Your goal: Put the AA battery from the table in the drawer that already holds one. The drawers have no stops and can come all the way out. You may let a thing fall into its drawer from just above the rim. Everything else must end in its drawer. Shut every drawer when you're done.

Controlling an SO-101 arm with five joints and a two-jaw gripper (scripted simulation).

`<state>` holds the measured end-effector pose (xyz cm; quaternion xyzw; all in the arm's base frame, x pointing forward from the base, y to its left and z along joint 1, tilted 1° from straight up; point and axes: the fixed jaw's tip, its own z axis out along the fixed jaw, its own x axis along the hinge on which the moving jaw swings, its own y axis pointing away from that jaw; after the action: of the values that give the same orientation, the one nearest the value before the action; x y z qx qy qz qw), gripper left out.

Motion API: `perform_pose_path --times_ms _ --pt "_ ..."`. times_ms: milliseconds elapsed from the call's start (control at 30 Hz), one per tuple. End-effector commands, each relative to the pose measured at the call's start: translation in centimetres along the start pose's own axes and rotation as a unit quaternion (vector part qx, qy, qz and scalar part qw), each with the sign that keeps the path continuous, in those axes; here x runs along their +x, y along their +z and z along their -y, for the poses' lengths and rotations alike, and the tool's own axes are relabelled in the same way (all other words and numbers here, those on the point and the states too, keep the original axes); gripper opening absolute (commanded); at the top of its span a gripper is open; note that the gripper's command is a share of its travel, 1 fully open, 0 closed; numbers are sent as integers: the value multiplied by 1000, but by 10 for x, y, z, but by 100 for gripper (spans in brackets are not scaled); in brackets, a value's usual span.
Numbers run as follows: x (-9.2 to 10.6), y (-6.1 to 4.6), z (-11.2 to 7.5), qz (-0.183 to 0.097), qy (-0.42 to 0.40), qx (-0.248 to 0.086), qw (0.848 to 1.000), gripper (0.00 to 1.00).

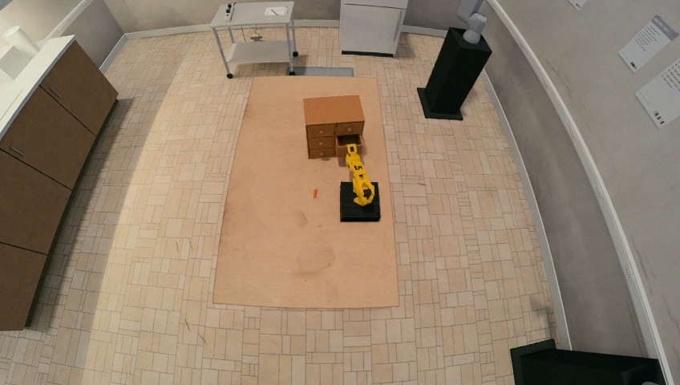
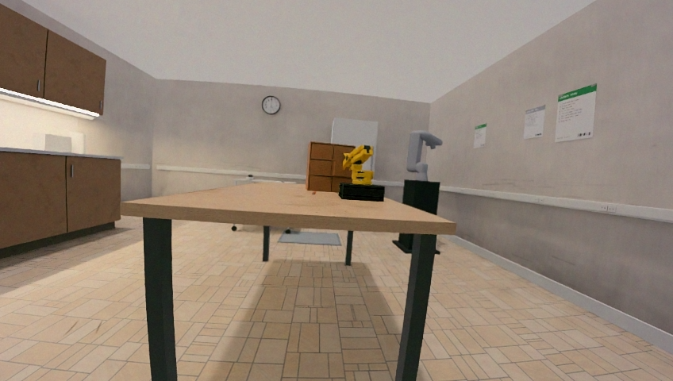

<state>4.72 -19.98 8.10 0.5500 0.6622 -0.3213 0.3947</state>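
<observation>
A small wooden drawer cabinet point(image 1: 333, 122) stands on the table, with two columns of three drawers. The middle right drawer point(image 1: 349, 141) is pulled partly out; I cannot make out what is inside it. The other drawers I can see are shut. My yellow arm reaches from its black base point(image 1: 359, 201) to this drawer's front. My gripper point(image 1: 352, 149) is at the drawer's knob with its fingers slightly apart, holding nothing. The AA battery point(image 1: 314, 192), small and orange, lies on the table to the left of the base. In the side view the arm point(image 2: 357, 163) stands in front of the cabinet point(image 2: 326, 166).
The bottom right drawer is mostly hidden under the pulled-out one and my arm. Off the table stand a white cart point(image 1: 255, 33), a black pedestal with a grey arm point(image 1: 453, 71) and brown counters point(image 1: 42, 143).
</observation>
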Motion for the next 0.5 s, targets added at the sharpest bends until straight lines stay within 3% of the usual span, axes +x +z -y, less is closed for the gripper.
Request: perform_pose_path --times_ms 0,467 --pt "0 -7 -3 -13 -11 -6 1000 21" --pt "13 -31 -5 -71 -29 -14 997 21"
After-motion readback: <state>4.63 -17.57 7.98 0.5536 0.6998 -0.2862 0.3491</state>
